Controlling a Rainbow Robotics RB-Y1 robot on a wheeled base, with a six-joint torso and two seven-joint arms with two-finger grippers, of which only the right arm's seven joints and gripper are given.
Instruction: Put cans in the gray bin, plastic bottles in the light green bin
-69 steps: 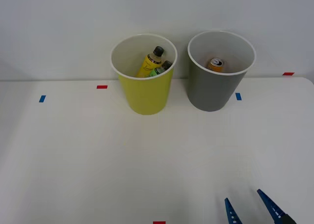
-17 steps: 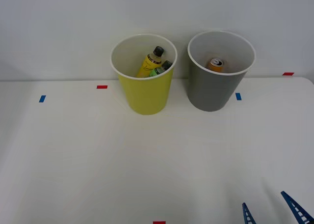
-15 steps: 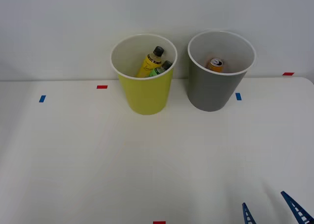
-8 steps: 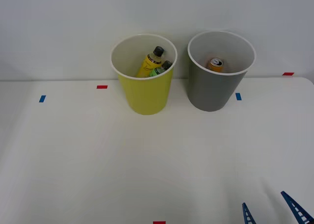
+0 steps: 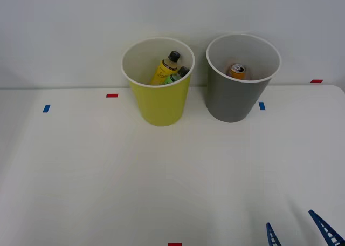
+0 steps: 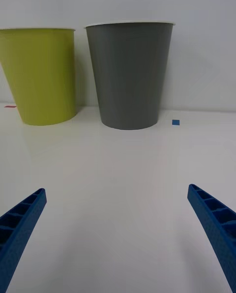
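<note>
Two bottles (image 5: pixel 168 68) lean inside the light green bin (image 5: pixel 159 103) at the far middle, and the can (image 5: pixel 237 70) sits in the gray bin (image 5: pixel 232 97) beside it, so sorting looks done; my hand (image 5: pixel 299 232) hangs spread and empty over the near right of the surface (image 5: pixel 108 176)

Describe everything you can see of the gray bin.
The gray bin is round and tapered, narrower at its base, with a dark gray plastic-looking outside and a white inside and rim. It stands upright on the white table near the far wall, beside the green bin but apart from it. An orange can sits inside.
</note>
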